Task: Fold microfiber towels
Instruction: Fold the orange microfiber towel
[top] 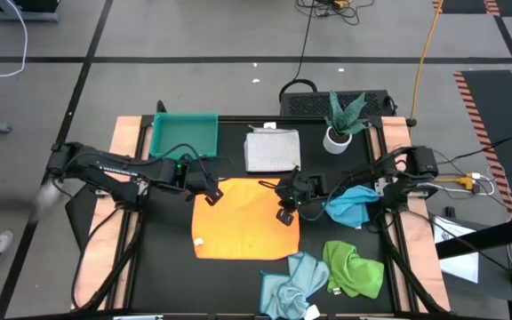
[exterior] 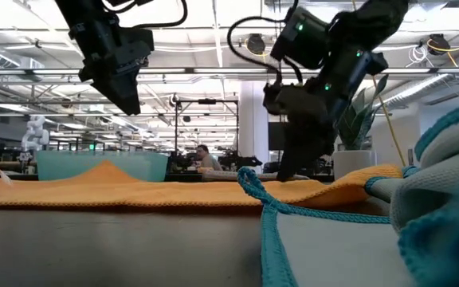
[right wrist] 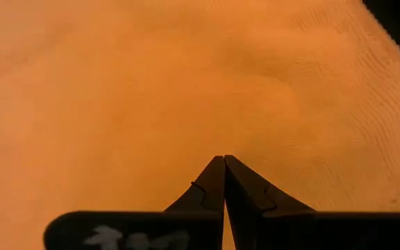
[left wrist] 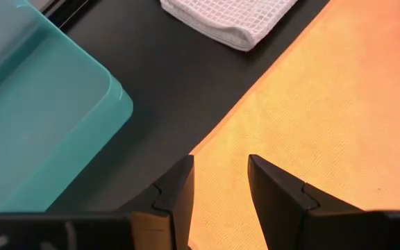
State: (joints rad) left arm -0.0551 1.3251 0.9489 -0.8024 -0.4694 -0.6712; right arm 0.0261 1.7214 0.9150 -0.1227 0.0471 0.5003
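Observation:
A yellow-orange towel [top: 243, 222] lies spread flat in the middle of the table. My left gripper [left wrist: 219, 161] hangs open just above the towel's far left corner [left wrist: 207, 142], touching nothing. My right gripper [right wrist: 223, 160] is shut, pointing down over the orange cloth near its right edge [top: 284, 215]. A white-grey towel [top: 272, 149] lies folded behind the orange one. A bright blue towel [top: 349, 204] lies crumpled at the right. A green towel [top: 354, 267] and a pale blue towel [top: 292, 284] lie bunched at the near right. My right gripper points slanting down at the orange towel's top surface [right wrist: 207, 132], a little in from its right edge. In the low view its shut fingertips [exterior: 284, 174] reach the line of the cloth. I cannot tell whether they touch it.
A teal tray [top: 183, 135] stands at the far left, close to my left gripper. A potted plant [top: 340, 124] stands at the far right. The black table top [top: 163, 249] shows bare at the near left of the orange towel.

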